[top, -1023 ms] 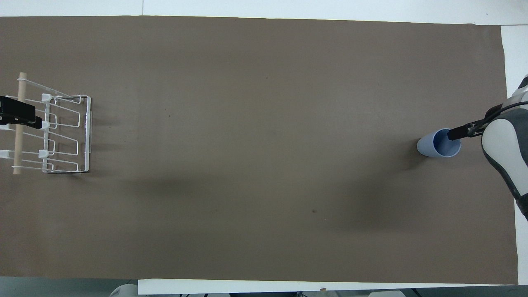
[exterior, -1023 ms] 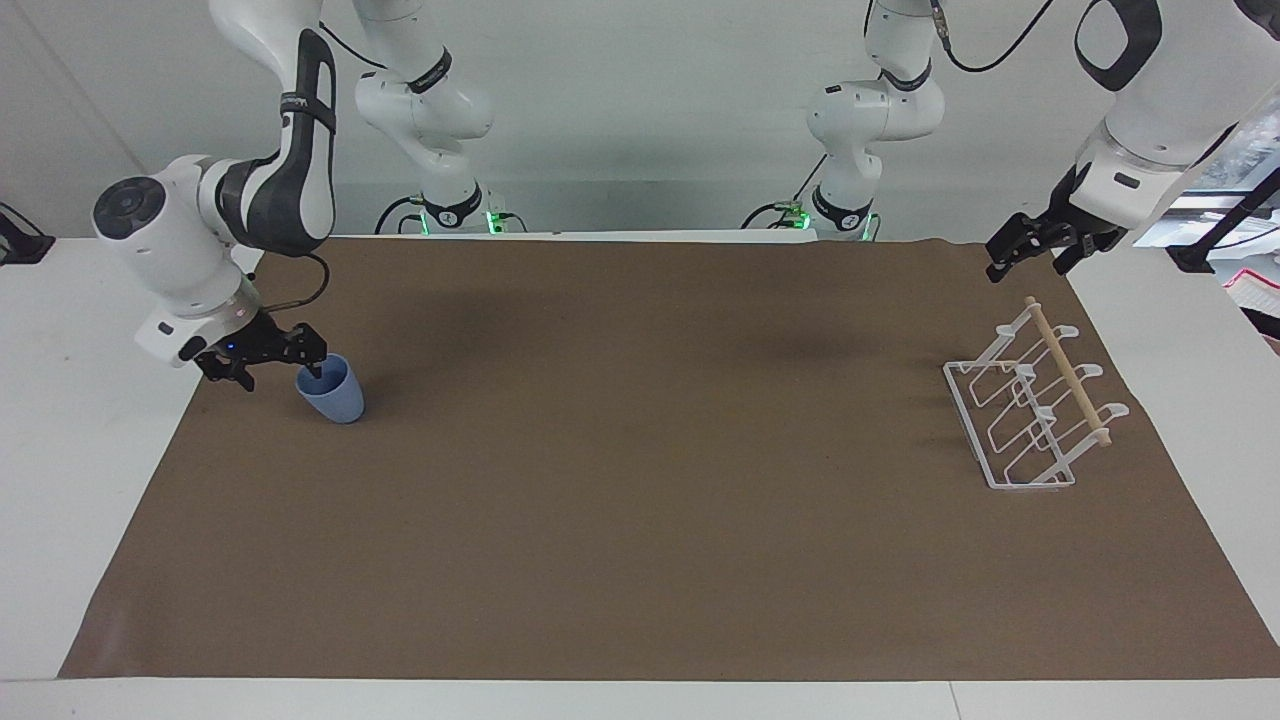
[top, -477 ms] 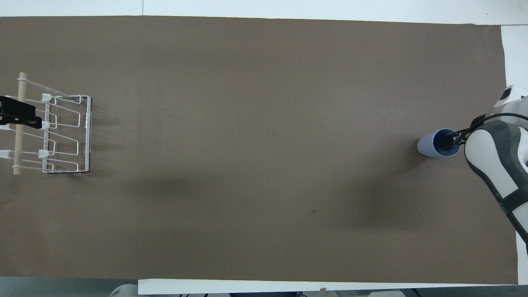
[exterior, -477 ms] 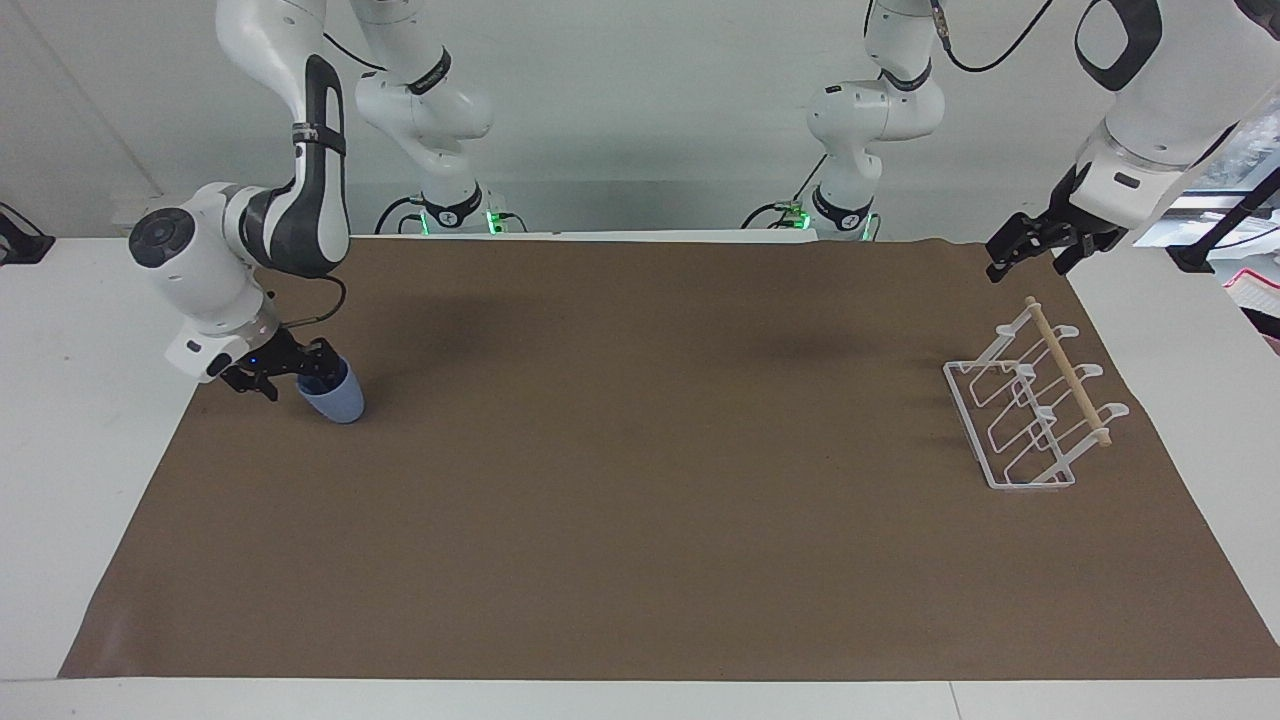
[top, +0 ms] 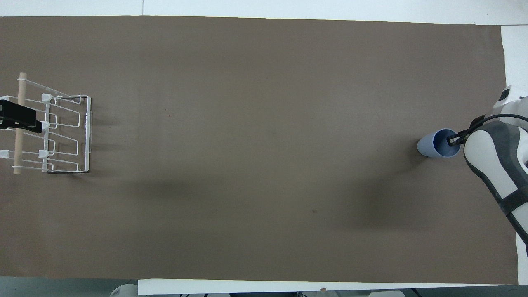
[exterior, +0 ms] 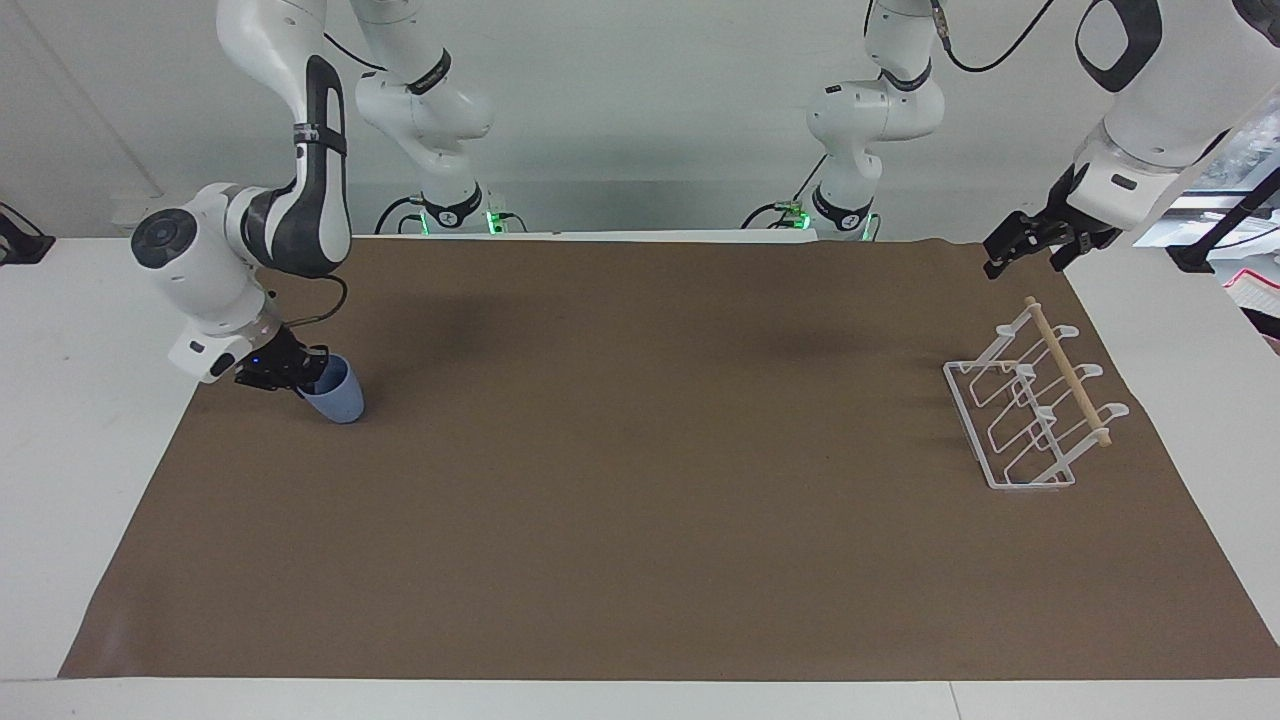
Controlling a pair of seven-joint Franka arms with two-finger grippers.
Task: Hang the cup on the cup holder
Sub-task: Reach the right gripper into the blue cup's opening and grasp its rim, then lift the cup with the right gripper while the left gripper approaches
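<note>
The light blue cup (exterior: 338,398) (top: 433,145) sits on the brown mat at the right arm's end of the table, standing upright. My right gripper (exterior: 306,379) (top: 453,140) is shut on the cup's rim, with one finger inside the cup. The white wire cup holder (exterior: 1030,415) (top: 66,136), with its wooden dowel along the top, stands at the left arm's end. My left gripper (exterior: 1020,255) (top: 29,119) hangs open above the holder's dowel side and holds nothing.
A brown mat (exterior: 640,480) covers most of the table, and bare white table (exterior: 80,400) shows at both ends. The arms' bases (exterior: 450,212) stand at the robots' edge.
My right gripper moved down onto the cup's rim and closed on it, and the cup stayed still. The left arm has barely moved.
</note>
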